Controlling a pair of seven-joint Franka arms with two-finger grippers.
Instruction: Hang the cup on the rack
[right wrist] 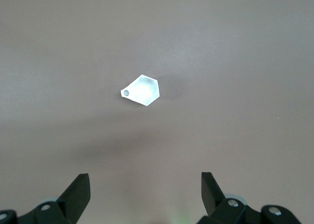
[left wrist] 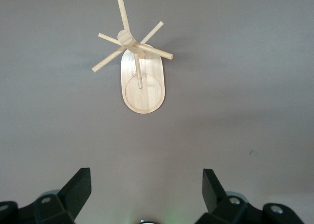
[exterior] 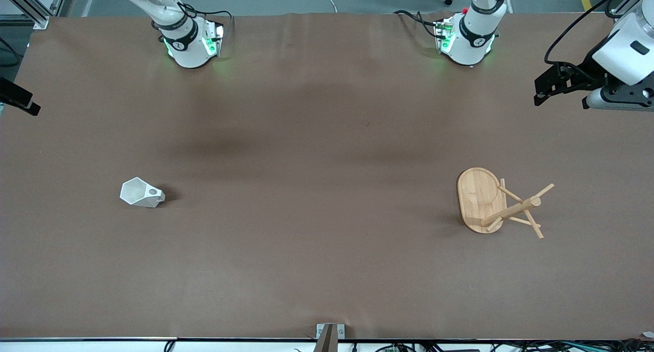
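White cup [exterior: 141, 193] on the brown table [exterior: 317, 137], toward the right arm's end, lying on its side with the open rim turned toward that end. Handle with the round hole facing up. Nothing touching it. Seen also in the right wrist view [right wrist: 141, 90], alone on the bare surface.

Well apart from the cup, toward the left arm's end: bamboo rack [exterior: 498, 203], standing upright, the oval base flat on the table, post pointing up with thin pegs sticking out. Seen also in the left wrist view [left wrist: 136, 62].

Right gripper [right wrist: 145, 194] high over the table, with the cup below it, 2 fingers spread wide, holding nothing.

Left gripper [left wrist: 146, 192] also high over the table, near the rack, fingers spread wide, empty. Both arms waiting.
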